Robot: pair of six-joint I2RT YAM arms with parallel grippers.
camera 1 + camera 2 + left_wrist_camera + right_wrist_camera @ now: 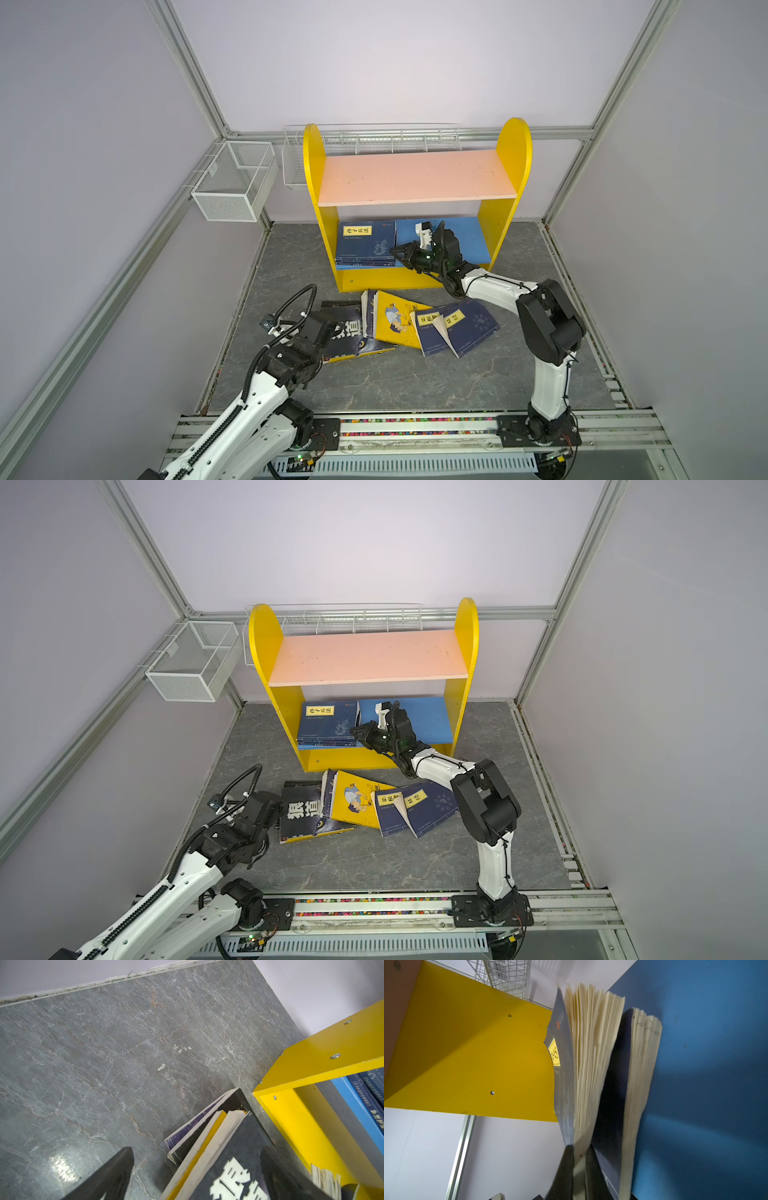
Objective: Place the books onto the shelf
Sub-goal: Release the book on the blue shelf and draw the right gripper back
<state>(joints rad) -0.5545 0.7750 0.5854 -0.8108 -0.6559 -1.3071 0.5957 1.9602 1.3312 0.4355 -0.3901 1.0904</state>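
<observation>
Your right claw pinches navy book atop shelf stack (lower tier); left claw wide; floor pile mid-frame unshelved.

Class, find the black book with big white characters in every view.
Both top views: black book, left of the yellow book.
Left wrist: close up, beside the shelf.
Right wrist: not in it.
Shared landmark: the shelf's yellow side panel.
</observation>
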